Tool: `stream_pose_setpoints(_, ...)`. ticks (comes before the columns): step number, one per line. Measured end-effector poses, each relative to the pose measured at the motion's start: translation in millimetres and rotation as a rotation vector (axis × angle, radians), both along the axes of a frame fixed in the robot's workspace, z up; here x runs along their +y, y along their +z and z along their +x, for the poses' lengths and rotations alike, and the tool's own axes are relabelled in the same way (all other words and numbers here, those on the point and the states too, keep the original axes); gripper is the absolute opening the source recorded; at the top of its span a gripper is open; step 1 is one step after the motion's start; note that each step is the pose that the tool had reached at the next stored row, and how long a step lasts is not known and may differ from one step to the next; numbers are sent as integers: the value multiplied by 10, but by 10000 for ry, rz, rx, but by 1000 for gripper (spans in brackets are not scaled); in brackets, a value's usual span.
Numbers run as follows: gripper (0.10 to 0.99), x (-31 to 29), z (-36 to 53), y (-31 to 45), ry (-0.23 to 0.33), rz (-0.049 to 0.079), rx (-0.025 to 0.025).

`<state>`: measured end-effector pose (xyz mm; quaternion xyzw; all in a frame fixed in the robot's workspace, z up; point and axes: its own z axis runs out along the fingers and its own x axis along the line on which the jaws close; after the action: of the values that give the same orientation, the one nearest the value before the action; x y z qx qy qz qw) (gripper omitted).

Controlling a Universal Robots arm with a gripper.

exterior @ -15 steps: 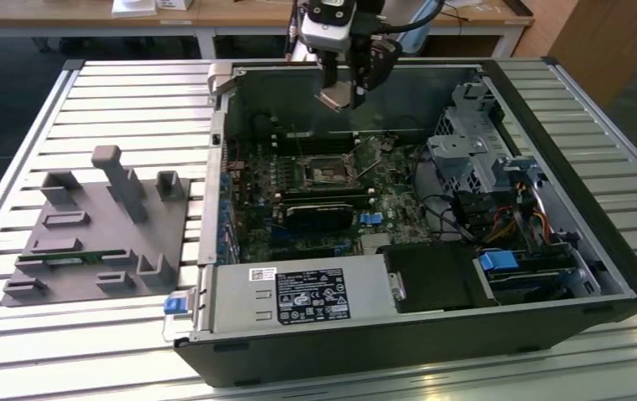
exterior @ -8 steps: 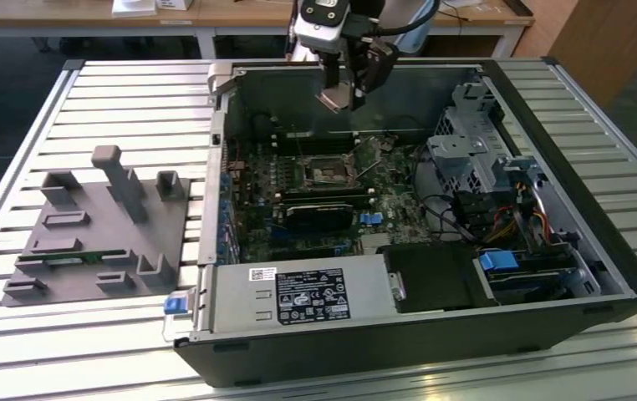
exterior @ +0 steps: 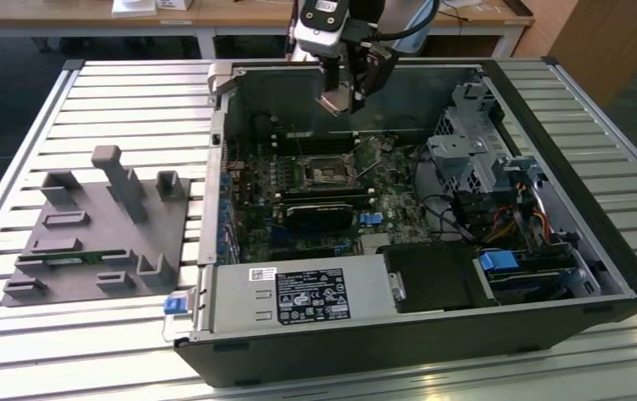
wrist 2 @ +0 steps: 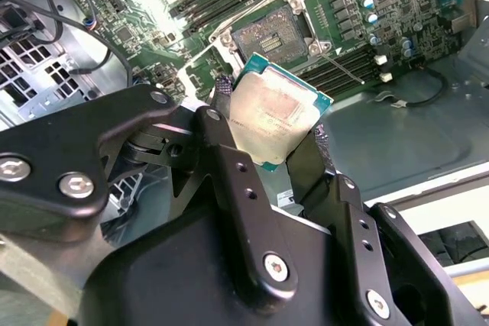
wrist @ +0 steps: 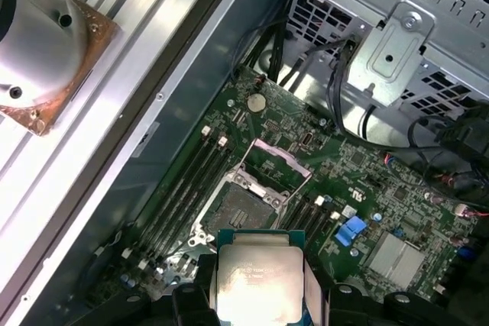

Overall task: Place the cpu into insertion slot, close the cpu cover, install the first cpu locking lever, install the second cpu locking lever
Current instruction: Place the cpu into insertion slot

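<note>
Slatted aluminium table (exterior: pixel 28 109) carried an open computer case (exterior: pixel 603 276), with a grey parts fixture (exterior: pixel 95 234) at nine o'clock from it in the exterior view. The gripper (exterior: pixel 338 98) hung over the case's far end, at twelve o'clock from the insertion slot (exterior: pixel 327 174) and well above it. Its fingers (wrist 2: pixel 223 101) were set wide apart on two opposite edges of the cpu (wrist 2: pixel 276 112), which was tilted and clear of the board. The first wrist view showed the cpu (wrist: pixel 258 280) at six o'clock from the slot (wrist: pixel 237 208), the cpu cover (wrist: pixel 279 159) swung up at the slot's one o'clock side, and the dark pin grid exposed.

The chip looked light, thin and stiff. Its smooth metal top would likely be slippery, so the edge grip seemed right. Its underside and the socket's pins were probably delicate, tolerating little skew or pressing force.
</note>
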<state>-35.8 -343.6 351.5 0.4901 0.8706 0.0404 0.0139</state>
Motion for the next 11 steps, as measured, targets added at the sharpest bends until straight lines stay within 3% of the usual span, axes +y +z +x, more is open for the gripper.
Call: stream_pose_setpoints(11, 541, 0, 0, -37, -28, 0, 0)
